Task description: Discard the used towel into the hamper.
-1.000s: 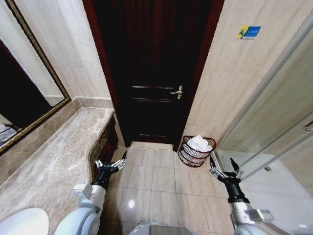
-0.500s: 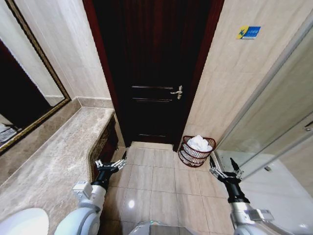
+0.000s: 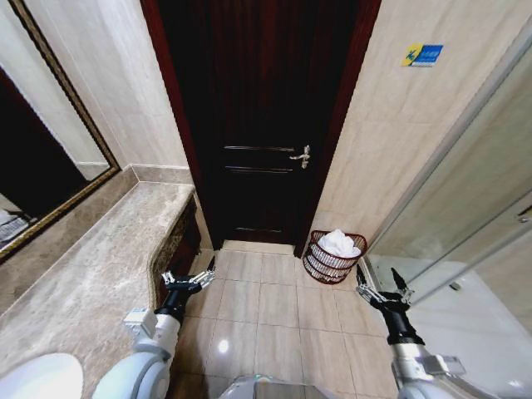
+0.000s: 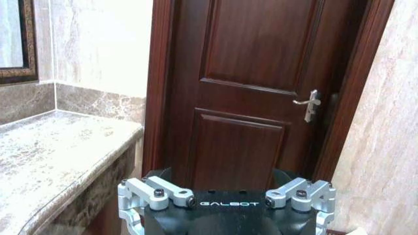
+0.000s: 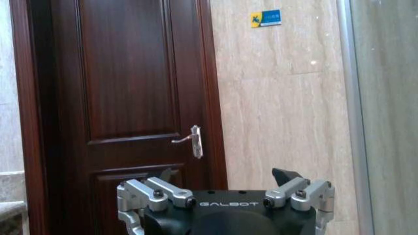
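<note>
- One hamper point(image 3: 333, 258) stands on the tiled floor point(image 3: 266, 307) in the corner between the dark wooden door point(image 3: 258, 125) and the beige tiled wall point(image 3: 399, 150), just beside the door frame's right foot.
- One white towel point(image 3: 339, 243) lies heaped inside it, rising above the rim.
- Two grippers are in the head view. The left gripper point(image 3: 189, 278) hangs low over the floor beside the end of the marble counter point(image 3: 100, 274), fingers spread and holding nothing.
- The right gripper point(image 3: 381, 288) hangs low, near the hamper but apart from it and on the glass shower screen point(image 3: 465, 216) side, fingers likewise spread and bare.
- Both forearms reach forward from the bottom of the head view, grippers pointing towards the door.
- The left wrist view shows the counter edge, a mirror frame point(image 4: 19, 44) and the one door handle point(image 4: 310, 104).
- The right wrist view instead shows a blue and yellow sign point(image 5: 266, 18) high on the wall.
</note>
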### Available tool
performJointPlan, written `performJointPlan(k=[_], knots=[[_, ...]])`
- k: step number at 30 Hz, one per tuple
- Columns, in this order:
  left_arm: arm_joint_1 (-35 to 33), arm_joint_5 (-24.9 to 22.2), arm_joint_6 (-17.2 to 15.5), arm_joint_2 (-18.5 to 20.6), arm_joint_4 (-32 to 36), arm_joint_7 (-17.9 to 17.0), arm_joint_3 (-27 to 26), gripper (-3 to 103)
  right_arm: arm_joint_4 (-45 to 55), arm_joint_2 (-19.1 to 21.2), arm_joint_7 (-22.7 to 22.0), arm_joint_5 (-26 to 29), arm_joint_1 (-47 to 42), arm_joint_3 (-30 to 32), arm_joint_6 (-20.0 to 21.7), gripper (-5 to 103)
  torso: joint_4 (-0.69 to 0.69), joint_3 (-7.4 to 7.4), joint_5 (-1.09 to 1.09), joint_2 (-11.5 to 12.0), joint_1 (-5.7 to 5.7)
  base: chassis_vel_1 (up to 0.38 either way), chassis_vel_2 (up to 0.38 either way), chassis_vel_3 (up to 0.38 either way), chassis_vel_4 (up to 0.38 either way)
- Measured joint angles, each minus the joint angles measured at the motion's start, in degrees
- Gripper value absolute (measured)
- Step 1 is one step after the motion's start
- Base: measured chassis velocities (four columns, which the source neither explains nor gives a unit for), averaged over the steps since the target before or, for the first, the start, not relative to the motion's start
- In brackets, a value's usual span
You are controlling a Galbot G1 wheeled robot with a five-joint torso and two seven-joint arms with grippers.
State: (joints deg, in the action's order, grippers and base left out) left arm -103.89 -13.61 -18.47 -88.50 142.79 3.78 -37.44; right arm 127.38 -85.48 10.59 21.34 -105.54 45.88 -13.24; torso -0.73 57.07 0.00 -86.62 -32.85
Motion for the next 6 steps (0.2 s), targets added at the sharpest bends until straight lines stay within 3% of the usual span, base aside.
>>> performJointPlan(k=[6], knots=[[0.00,0.00,0.00,0.00,0.00,0.00,0.00,100,0.00,0.00,0.00,0.00,0.00,0.00,0.00,100,0.00,0.00,0.00,0.00,0.00,0.000,0.000,0.000,0.000]])
